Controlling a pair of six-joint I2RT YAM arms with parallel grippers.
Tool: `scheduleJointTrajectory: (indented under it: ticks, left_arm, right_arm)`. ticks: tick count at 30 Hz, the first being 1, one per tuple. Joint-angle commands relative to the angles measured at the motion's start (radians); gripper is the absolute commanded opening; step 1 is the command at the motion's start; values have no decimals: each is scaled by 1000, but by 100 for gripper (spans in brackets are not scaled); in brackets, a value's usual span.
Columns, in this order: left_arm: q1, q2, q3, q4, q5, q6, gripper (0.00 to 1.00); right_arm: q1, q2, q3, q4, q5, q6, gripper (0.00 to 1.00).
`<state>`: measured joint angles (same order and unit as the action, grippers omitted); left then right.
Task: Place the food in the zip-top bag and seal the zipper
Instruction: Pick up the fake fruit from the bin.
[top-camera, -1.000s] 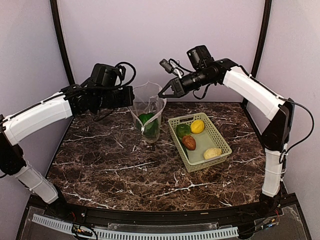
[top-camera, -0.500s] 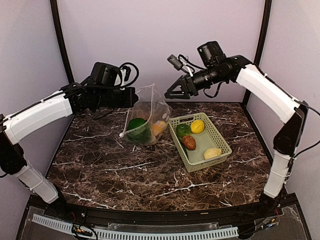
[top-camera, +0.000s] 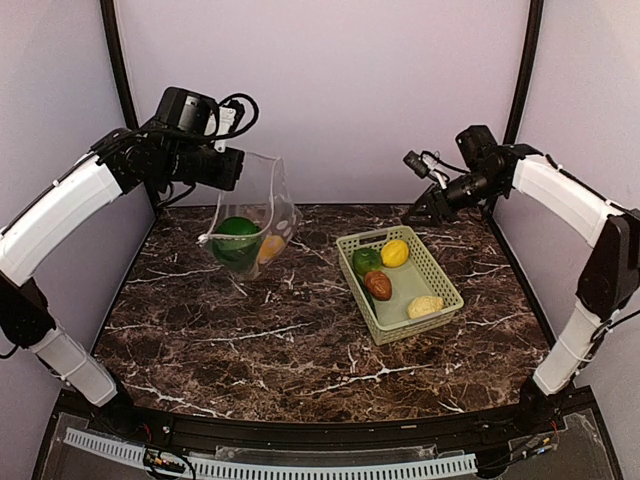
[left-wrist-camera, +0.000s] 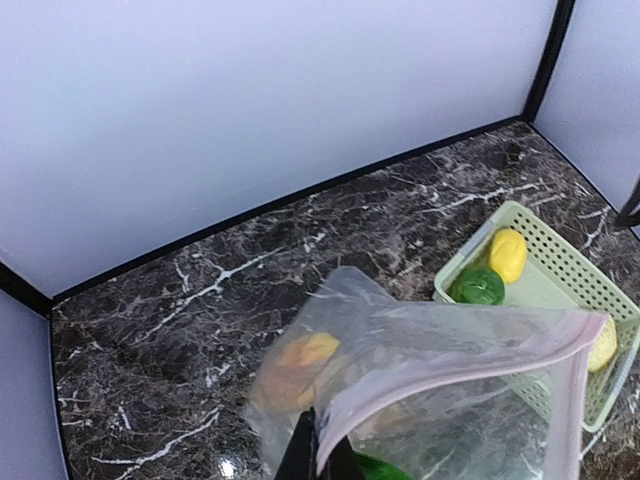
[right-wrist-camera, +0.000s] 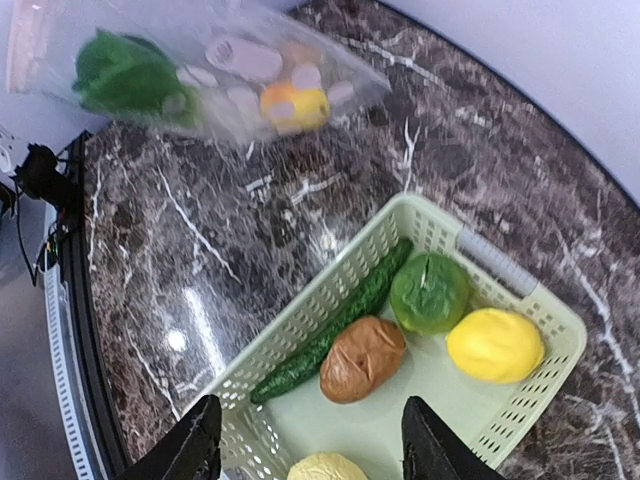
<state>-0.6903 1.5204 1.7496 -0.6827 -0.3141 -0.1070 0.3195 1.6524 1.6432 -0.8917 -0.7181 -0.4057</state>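
Note:
My left gripper (top-camera: 237, 168) is shut on a top corner of the zip-top bag (top-camera: 252, 212) and holds it off the table at the back left. Its fingertips (left-wrist-camera: 320, 462) pinch the pink zipper (left-wrist-camera: 470, 352), which is not closed. Inside the bag lie the green bok choy (top-camera: 237, 236) and an orange-yellow piece (top-camera: 270, 247). My right gripper (top-camera: 412, 216) is open and empty. It hangs over the basket's food: lemon (right-wrist-camera: 495, 345), green pepper (right-wrist-camera: 430, 292), red-brown piece (right-wrist-camera: 362, 358) and pale yellow piece (right-wrist-camera: 325, 467).
The light green lattice basket (top-camera: 452, 292) sits right of centre on the dark marble table. A dark green cucumber (right-wrist-camera: 330, 335) lies along its inner wall. Black frame posts and pale walls close off the back and both sides.
The right gripper opened, left the bag and swung right and down over the basket. The left arm lifted the bag up and to the left, where it now hangs.

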Motion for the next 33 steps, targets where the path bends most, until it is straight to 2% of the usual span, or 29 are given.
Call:
scheduleJointTrajectory:
  ticks: [1,4,10,13,23,27,33]
  left_arm:
    - [-2,-30,-53,-50,204,-2,1]
    - [-2,-7,-139,45,420,-54,1]
    - [-2,103,-178,94,582,-74,1]
    - [-2,99,-200,120,592,-53,1]
    - [1,-8,-421,286,599,-23,1]
    - [7,-6,-435,293,604,-23,1]
    - [11,0,-436,287,623,-39,1]
  right_arm:
    - [-5,39,-67,-40,37,-116,58]
    - [-3,68,-98,-44,61,-141,58]
    - [10,114,-128,-91,140,-169,58]
    - [29,109,-153,-134,212,-228,61]
    - [75,74,-266,-157,425,-364,69]
    - [95,84,-284,-147,469,-365,76]
    - [108,107,-310,-127,507,-375,76]
